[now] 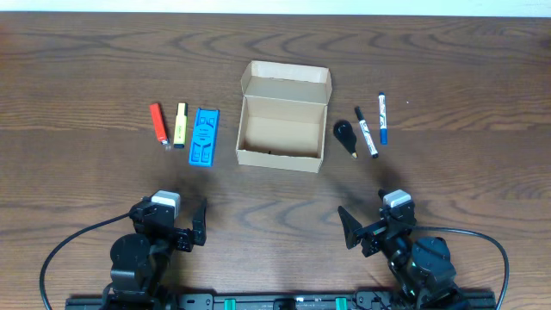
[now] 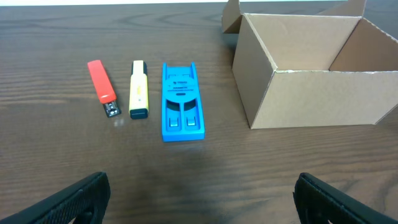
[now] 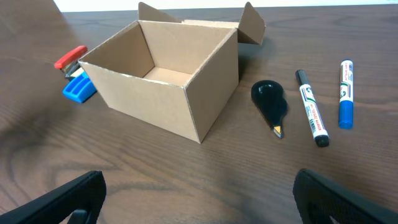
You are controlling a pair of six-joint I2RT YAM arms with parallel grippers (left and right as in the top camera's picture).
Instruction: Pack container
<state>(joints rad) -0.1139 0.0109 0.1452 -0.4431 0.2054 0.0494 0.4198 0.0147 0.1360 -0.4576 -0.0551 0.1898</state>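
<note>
The left arm (image 1: 138, 254) and right arm (image 1: 426, 263) are black, each carrying a white block (image 1: 164, 202) and a thin black cable (image 1: 77, 237). The left tool (image 2: 200, 186) and right tool (image 3: 199, 186) have matte black fingers (image 2: 81, 196).

Overhead: high above, looking straight down on the whole table (image 1: 77, 69).
Left wrist: low, close to the table, facing far, box (image 2: 311, 93) at right.
Right wrist: low, close to the table, facing far, box at left.
Shared: all three show the box; the overhead covers both wrist views' ground.
</note>
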